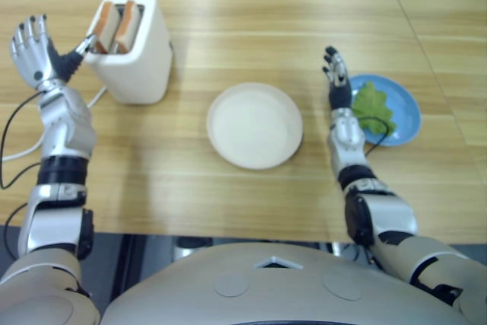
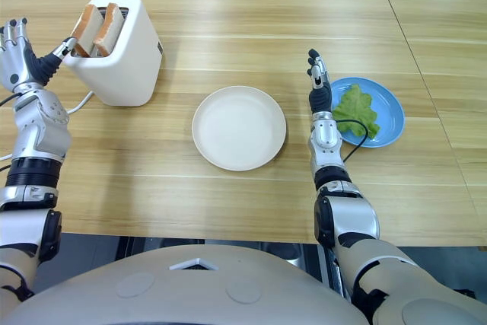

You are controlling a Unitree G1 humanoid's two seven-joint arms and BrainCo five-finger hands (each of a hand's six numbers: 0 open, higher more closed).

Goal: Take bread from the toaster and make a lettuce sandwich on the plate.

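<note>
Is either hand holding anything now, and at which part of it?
Nothing is held. The left hand is open beside the toaster; the right hand is open beside the lettuce.

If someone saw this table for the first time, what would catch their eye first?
The white boxy toaster at far left, two browned bread slices standing in its slots, with the left robot hand open beside it. Then the round cream plate in the middle, and the green lettuce leaf on a round blue plate at right, next to the open right robot hand.

Two bread slices (image 1: 116, 27) upright in white toaster (image 1: 143, 66) — cream plate (image 1: 255, 125) mid-table — lettuce leaf (image 1: 371, 104) on blue dish (image 1: 408, 116)
</note>
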